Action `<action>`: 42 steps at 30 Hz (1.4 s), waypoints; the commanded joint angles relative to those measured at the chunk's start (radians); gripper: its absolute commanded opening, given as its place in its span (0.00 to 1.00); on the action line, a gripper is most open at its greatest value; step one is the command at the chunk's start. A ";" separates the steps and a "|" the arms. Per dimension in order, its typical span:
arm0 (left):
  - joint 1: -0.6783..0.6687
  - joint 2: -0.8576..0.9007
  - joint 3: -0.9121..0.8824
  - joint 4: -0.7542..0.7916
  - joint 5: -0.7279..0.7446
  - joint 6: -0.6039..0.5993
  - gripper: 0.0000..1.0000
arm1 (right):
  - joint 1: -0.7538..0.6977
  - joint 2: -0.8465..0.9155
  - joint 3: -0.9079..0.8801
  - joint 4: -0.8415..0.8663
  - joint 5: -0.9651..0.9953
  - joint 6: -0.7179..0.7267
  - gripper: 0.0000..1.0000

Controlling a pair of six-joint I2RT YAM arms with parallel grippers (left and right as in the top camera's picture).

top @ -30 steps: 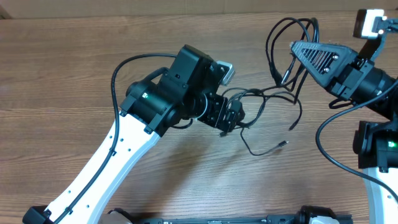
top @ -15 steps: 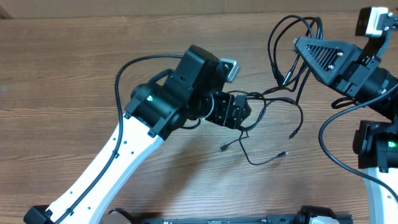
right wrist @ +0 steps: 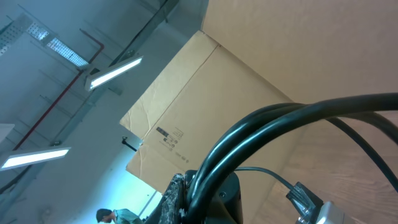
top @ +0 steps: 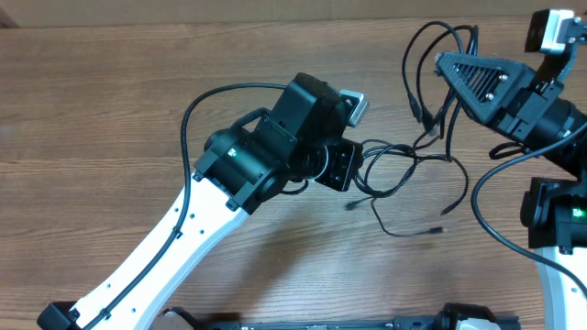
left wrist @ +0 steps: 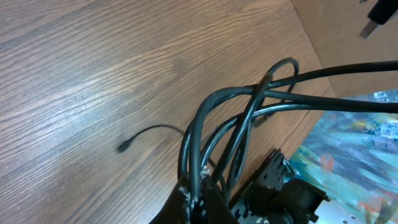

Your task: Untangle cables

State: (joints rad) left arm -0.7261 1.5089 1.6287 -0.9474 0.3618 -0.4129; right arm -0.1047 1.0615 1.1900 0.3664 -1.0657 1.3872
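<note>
Evidently the left claw (top: 348,170) and the right claw (top: 440,62) were each clamped on the cables (top: 404,158), strung between them above the worktop (top: 92,110), so pulling apart could have cinched the tangle tighter or dragged a strand from either grip.

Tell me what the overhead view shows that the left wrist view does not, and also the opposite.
Only overhead: the right tool shut on the cables, and the whole tangle spanning from it to the left tool. Only left wrist: up close, several strands pinched together in the left tool's grip. Both: the black cables, a loose plug end and the wooden table.
</note>
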 commanded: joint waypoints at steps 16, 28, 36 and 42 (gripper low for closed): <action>0.001 0.003 0.010 0.020 -0.034 0.087 0.04 | -0.002 -0.011 0.009 -0.193 -0.008 -0.142 0.04; 0.076 -0.059 0.011 0.115 -0.119 0.091 0.04 | -0.002 0.035 0.009 -0.687 0.011 -0.513 0.06; 0.145 -0.098 0.011 0.111 -0.118 0.118 0.04 | -0.002 0.052 0.009 -0.892 0.071 -0.661 0.69; 0.147 -0.138 0.011 0.114 -0.118 0.152 0.04 | -0.002 0.052 0.009 -0.938 0.106 -0.686 0.92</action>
State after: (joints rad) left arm -0.5816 1.4143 1.6283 -0.8433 0.2493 -0.3019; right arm -0.1047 1.1164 1.1889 -0.5690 -0.9882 0.7479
